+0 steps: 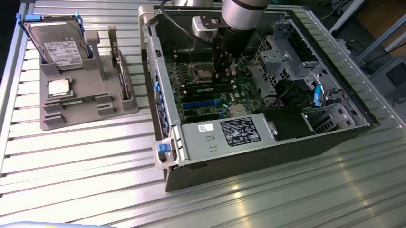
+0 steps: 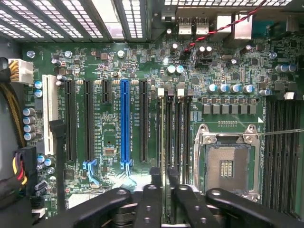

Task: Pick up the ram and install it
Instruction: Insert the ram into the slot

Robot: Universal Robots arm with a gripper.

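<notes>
— What does the arm (image 1: 244, 14) look like from outside?

— A round silver-grey tube, smooth and glossy. A pale grey boxy block (image 1: 204, 26) is clamped to its side, well above the fingers, with a dark face and a thin black cable running off it.

— And lower down?

— The body turns black and narrows toward the gripper (image 1: 222, 71), which ends in slim dark prongs.

— Seen from the wrist?

— The gripper (image 2: 164, 173) is all matte black. Four flat linkage bars fan out behind the fingers (image 2: 155, 176), each with a round silver pivot pin at its joint. The two inner bars carry small screw holes in a row. The fingers themselves are narrow, square-tipped and black.
</notes>
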